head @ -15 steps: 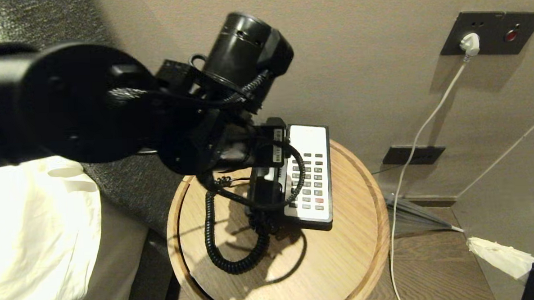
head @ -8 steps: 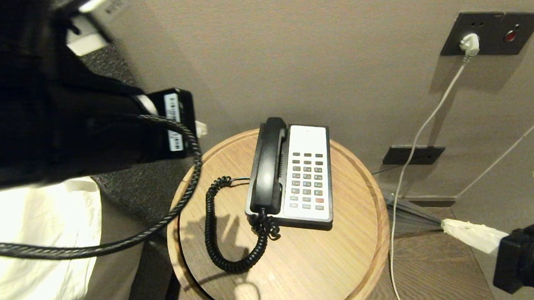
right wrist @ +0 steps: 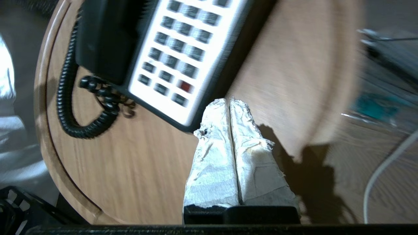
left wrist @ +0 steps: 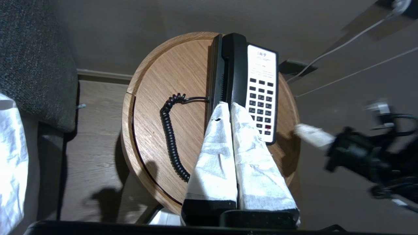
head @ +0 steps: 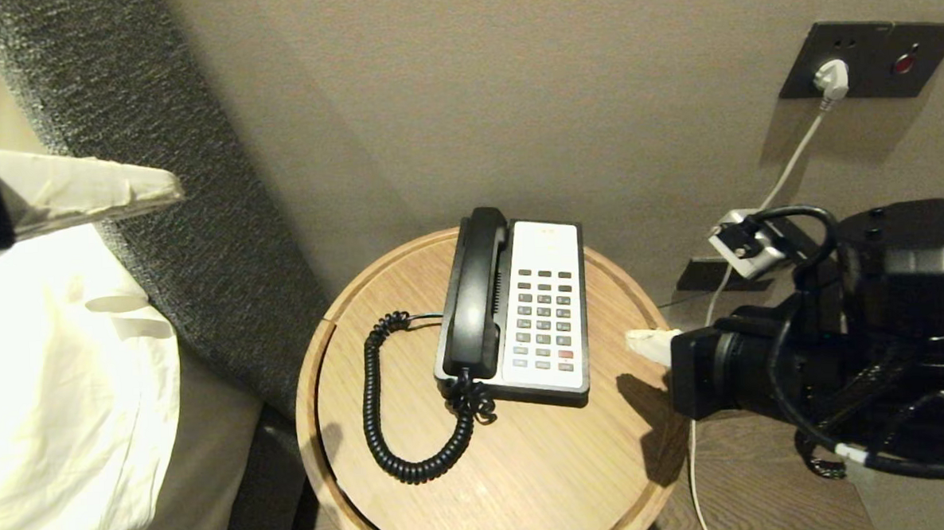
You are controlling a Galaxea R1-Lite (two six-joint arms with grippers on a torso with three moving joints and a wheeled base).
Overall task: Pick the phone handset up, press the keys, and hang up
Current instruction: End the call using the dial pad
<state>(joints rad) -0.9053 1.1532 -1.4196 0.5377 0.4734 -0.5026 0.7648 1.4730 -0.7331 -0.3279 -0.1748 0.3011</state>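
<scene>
The black phone handset (head: 477, 293) lies in the cradle on the left side of the phone base, its coiled cord (head: 383, 412) looping over the round wooden table (head: 529, 470). The keys (head: 544, 317) fill the white panel beside it. My left gripper (head: 168, 192) is far up and left of the phone, shut and holding nothing; from its wrist its taped fingertips (left wrist: 227, 105) line up over the handset (left wrist: 233, 71). My right gripper (head: 633, 339) reaches in from the right, shut, its tip (right wrist: 229, 100) just off the keypad's (right wrist: 176, 49) near right corner.
A grey upholstered headboard (head: 199, 229) and white bedding (head: 47, 395) stand left of the table. On the wall at the right are a socket plate (head: 869, 56) and a white cable (head: 756, 213) hanging to the floor.
The left arm has pulled away from over the phone to the upper left, and its gripper has shut. The right arm has come in from the lower right to the table's right edge.
</scene>
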